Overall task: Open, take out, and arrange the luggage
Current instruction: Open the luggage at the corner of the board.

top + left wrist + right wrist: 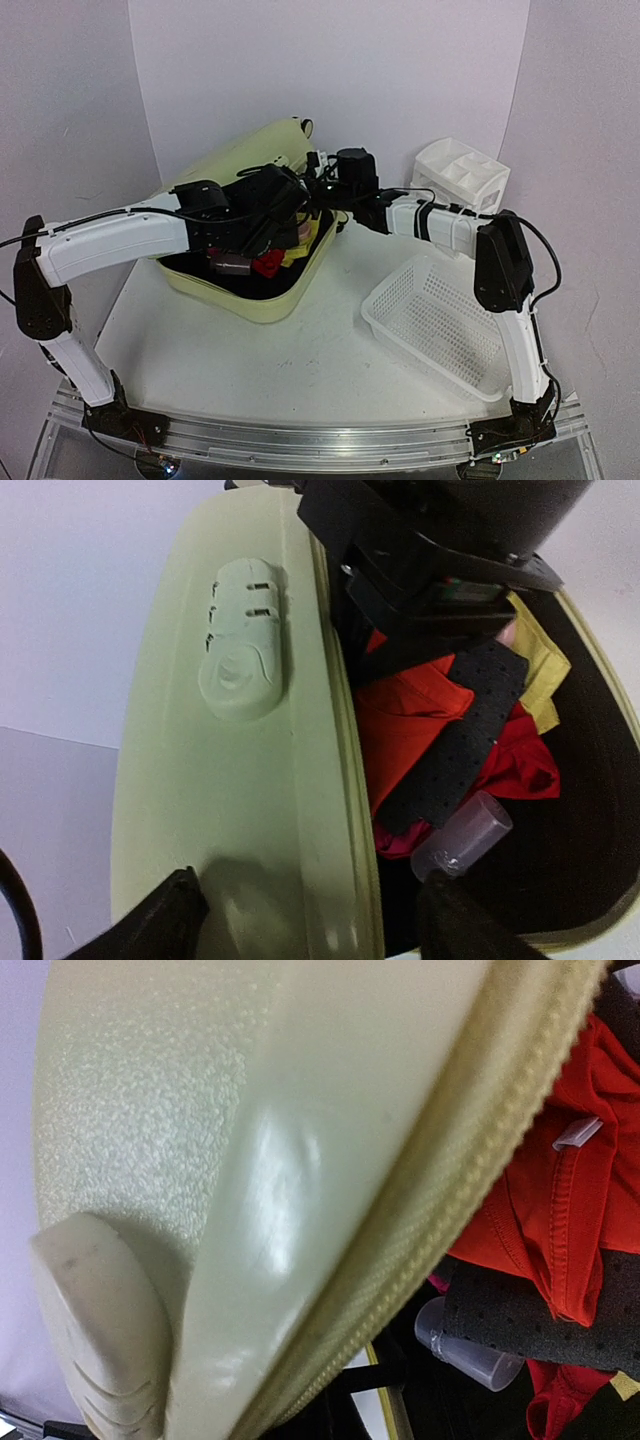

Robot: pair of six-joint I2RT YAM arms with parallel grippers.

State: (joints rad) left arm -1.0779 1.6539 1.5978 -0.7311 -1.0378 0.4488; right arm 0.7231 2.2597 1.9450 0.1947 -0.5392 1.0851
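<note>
Luggage (252,300) lies open: pale yellow-green shell, black lining.

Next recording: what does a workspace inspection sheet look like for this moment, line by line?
Surface: white table carrying the luggage, basket and organizer.
Job's things: luggage lies open, lid raised; inside are red cloth, yellow cloth, black perforated strip, clear bottle.
Clutter: white mesh basket, empty, right side; white drawer organizer behind it.
Grippers: left gripper open, fingers astride the shell rim; right gripper shut by the lid's rim, any hold hidden.
Cables: black cables run along both arms.
Surroundings: pale backdrop walls; metal rail at the near edge.
</note>
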